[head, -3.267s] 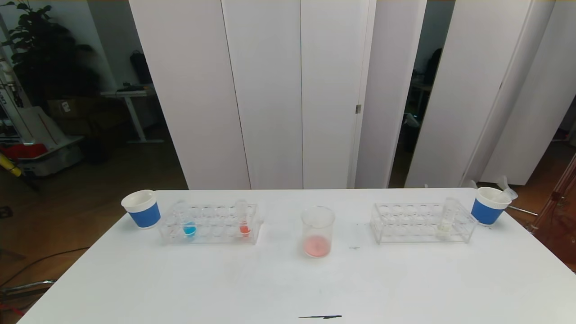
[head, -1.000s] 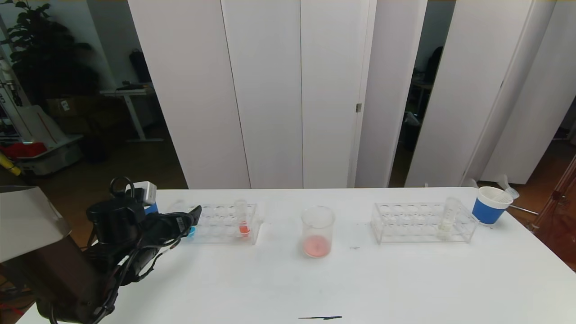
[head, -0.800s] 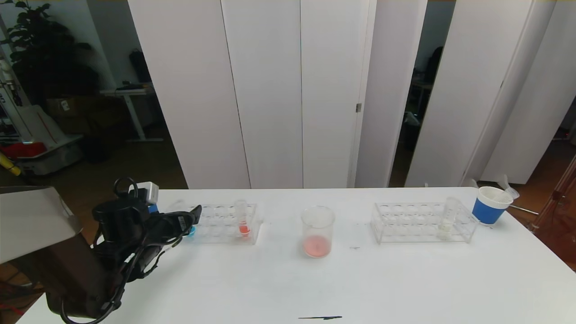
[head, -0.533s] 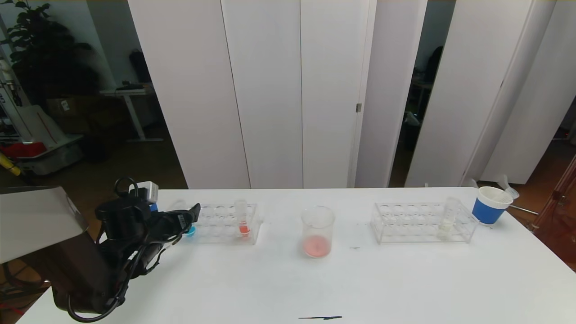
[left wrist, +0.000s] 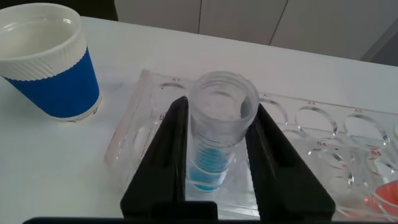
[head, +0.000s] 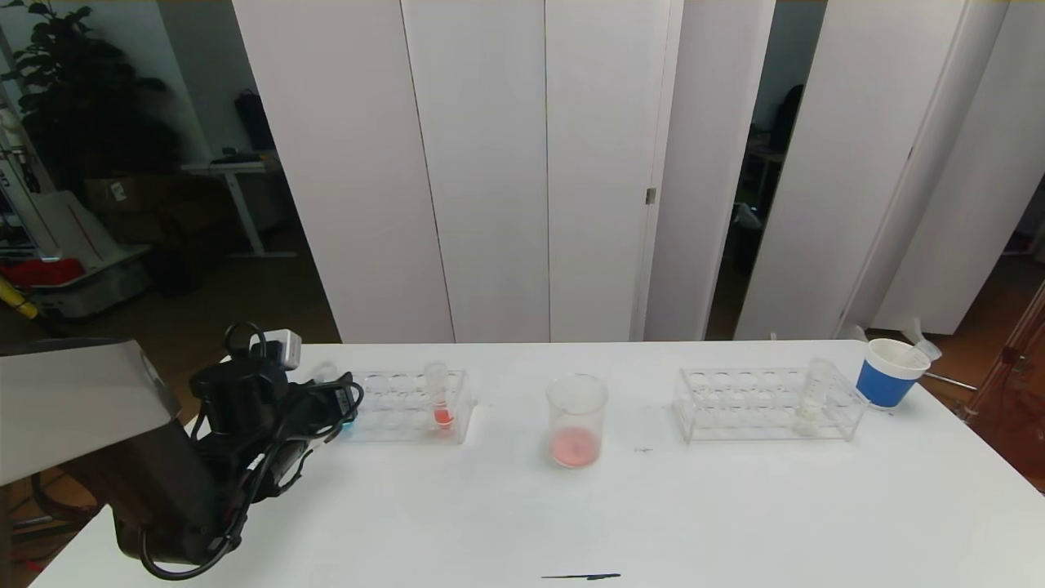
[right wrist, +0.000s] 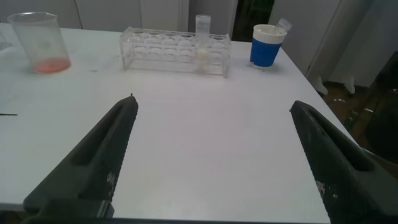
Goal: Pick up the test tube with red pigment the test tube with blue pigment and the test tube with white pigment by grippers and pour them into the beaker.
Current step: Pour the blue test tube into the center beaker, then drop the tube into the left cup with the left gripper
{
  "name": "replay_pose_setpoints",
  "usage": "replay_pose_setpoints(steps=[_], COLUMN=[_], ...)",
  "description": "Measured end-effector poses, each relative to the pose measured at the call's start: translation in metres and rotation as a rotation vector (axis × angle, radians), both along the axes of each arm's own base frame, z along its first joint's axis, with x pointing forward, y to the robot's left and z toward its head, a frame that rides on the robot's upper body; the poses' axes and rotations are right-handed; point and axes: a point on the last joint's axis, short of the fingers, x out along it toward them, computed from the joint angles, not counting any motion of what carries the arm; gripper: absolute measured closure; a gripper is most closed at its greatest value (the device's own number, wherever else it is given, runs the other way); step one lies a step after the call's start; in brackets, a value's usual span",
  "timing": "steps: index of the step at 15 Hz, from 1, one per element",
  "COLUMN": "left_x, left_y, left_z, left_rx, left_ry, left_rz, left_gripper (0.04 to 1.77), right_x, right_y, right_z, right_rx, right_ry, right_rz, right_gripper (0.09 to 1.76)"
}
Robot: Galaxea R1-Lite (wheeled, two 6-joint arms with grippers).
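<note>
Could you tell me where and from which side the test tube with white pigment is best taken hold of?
Grip the test tube with white pigment on its bare upper wall, just under the mouth, where it stands upright above the clear rack. Come in level from the robot's side with the open right tool; that side looks free, while the blue-banded cup sits close beside the rack's end.

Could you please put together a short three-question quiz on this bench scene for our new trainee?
1. True or false: the beaker already holds reddish liquid.
2. Which tube do the left gripper fingers flank? A blue tube; B white tube; C red tube.
3. Fill in: the right gripper hangs open above the bare ____.

Key: 1 true; 2 A; 3 table.
</note>
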Motion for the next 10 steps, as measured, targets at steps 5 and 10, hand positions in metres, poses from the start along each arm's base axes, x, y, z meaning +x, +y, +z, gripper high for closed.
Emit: replay_pose_setpoints(steps=[5,10], left_x=[0.0035,0.0047], left_y=[-0.0009,-0.0010], left_z=[-0.0029,-0.0017], left_rx=[0.001,0.005], left_ry=[0.000,-0.002], left_rz=[-0.002,-0.005], left_gripper=[1.24,1.24], right_x=[0.0000,0.0000], right_y=[0.0000,0.0000], right_z=[0.0000,0.0000], right_rx=[0.000,0.000], right_ry=[0.000,0.000], right_rz=[0.001,0.001], right_gripper=[0.10,0.10])
